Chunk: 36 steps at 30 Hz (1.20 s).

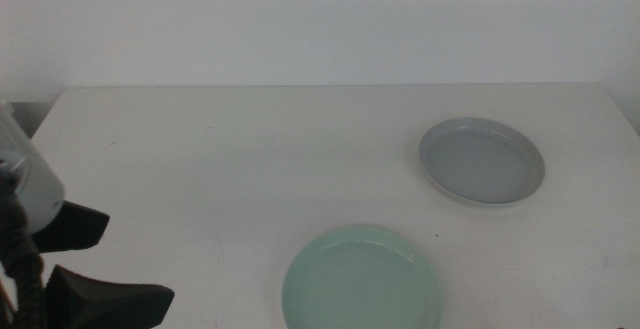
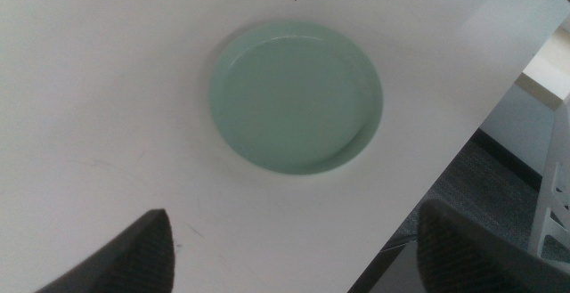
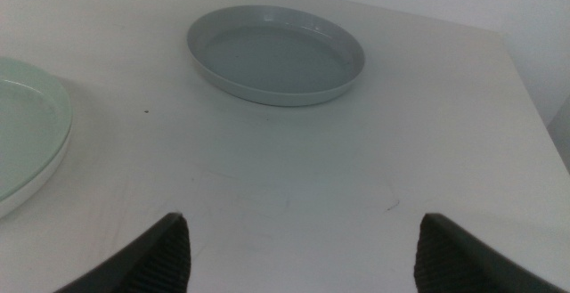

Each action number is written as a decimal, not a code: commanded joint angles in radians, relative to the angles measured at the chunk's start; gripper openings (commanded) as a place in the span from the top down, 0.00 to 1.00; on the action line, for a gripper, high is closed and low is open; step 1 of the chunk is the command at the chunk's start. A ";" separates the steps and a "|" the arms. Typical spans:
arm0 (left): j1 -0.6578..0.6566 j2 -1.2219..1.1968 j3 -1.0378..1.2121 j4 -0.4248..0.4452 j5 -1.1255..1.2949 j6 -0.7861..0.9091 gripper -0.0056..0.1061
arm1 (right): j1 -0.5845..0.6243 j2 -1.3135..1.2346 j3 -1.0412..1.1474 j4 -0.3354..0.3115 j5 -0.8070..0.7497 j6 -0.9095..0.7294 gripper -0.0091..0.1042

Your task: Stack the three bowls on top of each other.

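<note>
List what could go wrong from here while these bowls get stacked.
1. The mint green bowl lies close to the edge of the table. A nudge from the open left gripper might slide it towards that edge.
2. The grey bowl has a low rim and lies apart from the green one. The open right gripper may get only a shallow hold and drop it while carrying it across.
</note>
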 commanded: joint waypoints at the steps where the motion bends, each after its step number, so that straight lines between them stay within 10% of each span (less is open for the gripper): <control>1: -0.005 -0.001 -0.030 -0.021 -0.060 0.001 0.01 | -0.006 -0.025 -0.013 -0.011 -0.051 -0.010 0.36; 20: -0.005 -0.001 -0.030 -0.021 -0.060 0.001 0.01 | -0.006 0.548 -0.578 -0.053 0.240 -0.010 0.36; 36: -0.005 -0.001 -0.030 -0.021 -0.060 0.001 0.01 | -0.006 1.178 -1.086 -0.046 0.426 0.333 0.36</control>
